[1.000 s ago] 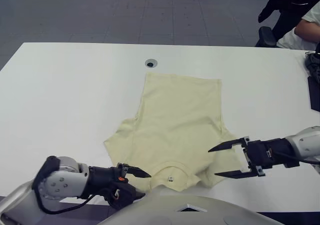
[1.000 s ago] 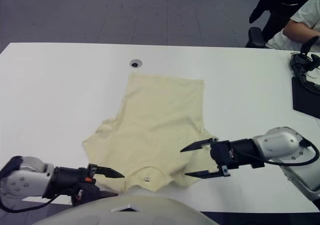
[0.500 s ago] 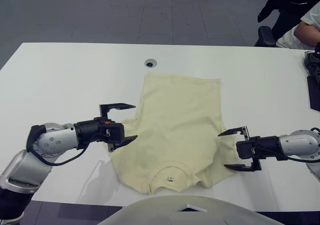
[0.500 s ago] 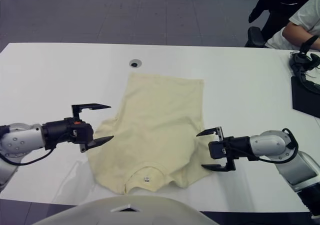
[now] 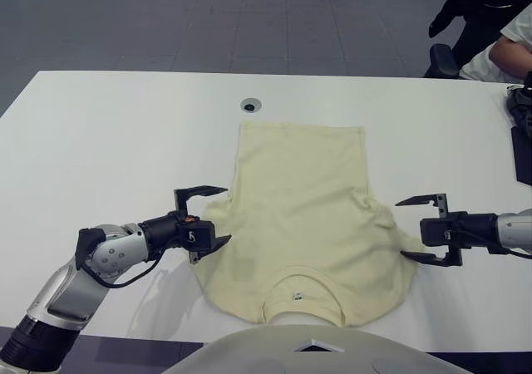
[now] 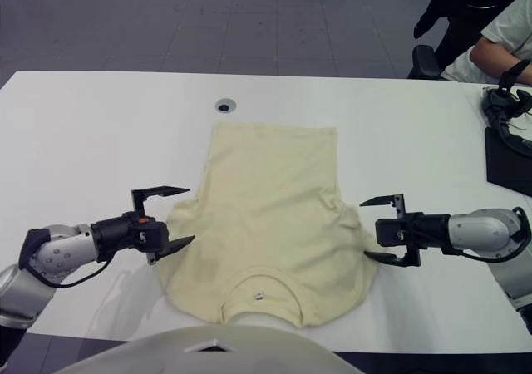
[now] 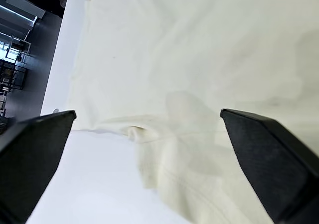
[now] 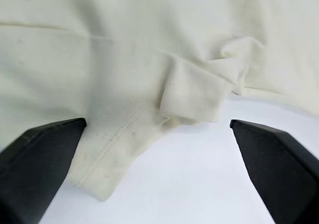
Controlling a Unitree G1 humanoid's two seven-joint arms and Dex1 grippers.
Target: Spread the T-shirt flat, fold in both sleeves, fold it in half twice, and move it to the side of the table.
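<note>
We see a pale yellow T-shirt [image 5: 299, 208] lying on a white tabletop [image 5: 108, 141]. Its collar is at the near edge and its hem points toward the far edge. The body lies fairly flat, but both sleeves are bunched.

The left gripper [image 5: 226, 214] is wide open at the shirt's left side, its jaws straddling the left sleeve [image 7: 159, 159] and holding nothing. The right gripper [image 5: 401, 228] is also wide open and empty. It sits at the right sleeve [image 8: 192, 92], whose cuff is curled back on itself.

We judge the main risk to be a bad grasp on these crumpled sleeves. Where the cloth is doubled, a closing gripper may pinch the layer beneath as well, so the fold drags the body along and wrinkles it. If it takes too little cloth, the sleeve may slip free partway through the fold. The collar is at the near edge, so any pull toward that edge could let the shirt slide off the tabletop. If the two arms pull unevenly, the shirt may turn askew and spoil the later halvings.
</note>
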